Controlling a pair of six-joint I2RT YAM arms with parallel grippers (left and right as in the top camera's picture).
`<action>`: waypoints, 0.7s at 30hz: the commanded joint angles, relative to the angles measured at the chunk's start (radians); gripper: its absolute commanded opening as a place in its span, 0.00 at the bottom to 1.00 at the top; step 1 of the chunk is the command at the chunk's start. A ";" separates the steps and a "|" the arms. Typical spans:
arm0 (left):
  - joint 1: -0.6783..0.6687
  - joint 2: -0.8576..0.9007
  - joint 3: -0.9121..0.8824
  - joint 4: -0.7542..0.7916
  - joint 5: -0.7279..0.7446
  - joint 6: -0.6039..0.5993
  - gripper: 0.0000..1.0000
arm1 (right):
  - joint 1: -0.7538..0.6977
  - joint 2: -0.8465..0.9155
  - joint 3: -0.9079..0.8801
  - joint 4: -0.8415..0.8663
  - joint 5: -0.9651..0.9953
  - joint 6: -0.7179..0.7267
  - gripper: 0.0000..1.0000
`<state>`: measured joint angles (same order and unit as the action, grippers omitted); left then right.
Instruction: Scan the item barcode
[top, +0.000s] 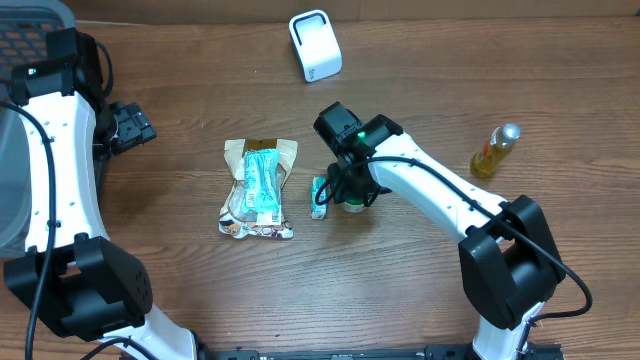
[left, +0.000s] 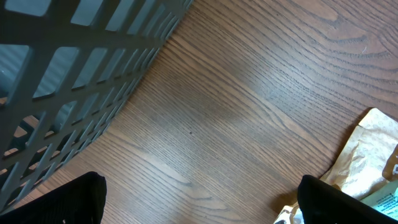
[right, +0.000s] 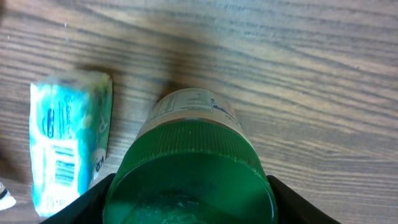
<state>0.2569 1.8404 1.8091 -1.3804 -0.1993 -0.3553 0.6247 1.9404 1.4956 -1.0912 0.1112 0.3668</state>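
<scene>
A jar with a wide green lid (right: 193, 174) and a pale label stands upright on the wooden table. My right gripper (right: 189, 202) is shut on the lid, one black finger pressed against each side. From overhead that gripper (top: 350, 192) covers most of the jar (top: 353, 207). A small teal packet (right: 68, 143) with a printed barcode lies just left of the jar. The white scanner (top: 315, 45) stands at the back middle. Far left, near the basket, my left gripper (left: 199, 208) hangs open over bare wood.
A brown snack bag (top: 258, 188) with a teal packet on top lies left of centre; its corner (left: 373, 149) shows beside my left gripper. A yellow oil bottle (top: 495, 150) stands at the right. A grey slatted basket (left: 74, 62) fills the far left.
</scene>
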 joint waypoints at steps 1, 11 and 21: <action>0.004 0.010 0.018 0.001 -0.013 0.019 1.00 | -0.032 -0.003 -0.005 0.011 0.030 0.008 0.64; 0.004 0.010 0.018 0.001 -0.013 0.019 1.00 | -0.141 -0.003 -0.005 0.010 0.006 0.030 0.64; 0.004 0.010 0.018 0.001 -0.013 0.019 1.00 | -0.166 -0.003 -0.005 0.011 -0.020 0.030 0.64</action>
<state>0.2569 1.8404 1.8091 -1.3804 -0.1993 -0.3553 0.4587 1.9404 1.4956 -1.0851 0.1005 0.3885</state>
